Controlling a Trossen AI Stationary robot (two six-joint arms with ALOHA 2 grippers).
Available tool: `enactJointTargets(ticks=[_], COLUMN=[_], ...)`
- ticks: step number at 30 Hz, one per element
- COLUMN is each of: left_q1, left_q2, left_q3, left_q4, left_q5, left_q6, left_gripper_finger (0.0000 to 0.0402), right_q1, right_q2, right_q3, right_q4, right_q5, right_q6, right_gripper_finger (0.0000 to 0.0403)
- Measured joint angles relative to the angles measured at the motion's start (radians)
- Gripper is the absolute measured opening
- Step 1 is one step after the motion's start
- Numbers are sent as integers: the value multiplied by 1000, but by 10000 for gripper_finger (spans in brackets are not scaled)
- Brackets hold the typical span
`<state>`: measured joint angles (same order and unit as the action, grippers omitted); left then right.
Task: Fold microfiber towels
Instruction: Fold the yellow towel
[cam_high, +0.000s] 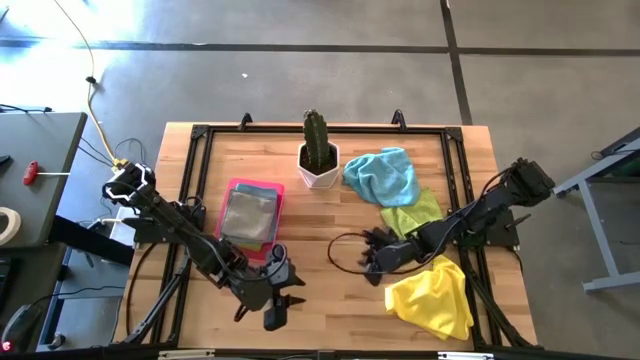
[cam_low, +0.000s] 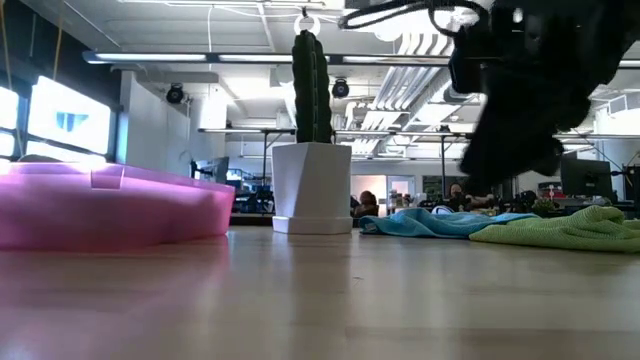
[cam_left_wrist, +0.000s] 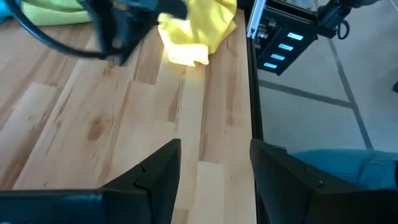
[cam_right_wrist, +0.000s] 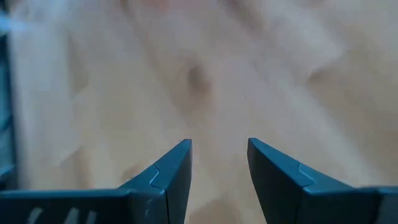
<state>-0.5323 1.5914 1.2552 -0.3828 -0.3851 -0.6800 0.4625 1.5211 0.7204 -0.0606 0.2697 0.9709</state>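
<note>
High view: 2 empty grippers, left gripper (cam_high: 283, 300) at lower centre, right gripper (cam_high: 374, 252) mid-frame; yellow towel (cam_high: 435, 297) lower right. Wrist views: both sets of jaws parted over bare wood. Best pinch 1 towel corner cleanly.

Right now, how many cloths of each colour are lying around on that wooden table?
Soft light blue microfiber cloth: 1
Soft lime green microfiber cloth: 1
Soft yellow microfiber cloth: 1
Grey microfiber cloth folded in the rigid pink tray: 1
Blue and yellow-green cloths under the grey one: 1 each
Total: at least 6
</note>
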Motion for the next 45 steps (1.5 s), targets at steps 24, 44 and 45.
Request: enactJointTargets(ticks=[24,44,45], left_q1=[2,2,2], left_q2=[0,-1,-1], left_q3=[0,0,0], left_q4=[-9,-8,-8], left_q5=[-23,-23,-23], left_q6=[66,88,91], left_gripper_finger=[184,184,184], right_q1=[492,516,516], right_q2=[240,312,312], right_q3=[443,454,453], right_q4=[-598,-830,-830], right_q5=[-502,-618,-618], right_q6=[871,801,801], right_gripper_finger=[149,149,149])
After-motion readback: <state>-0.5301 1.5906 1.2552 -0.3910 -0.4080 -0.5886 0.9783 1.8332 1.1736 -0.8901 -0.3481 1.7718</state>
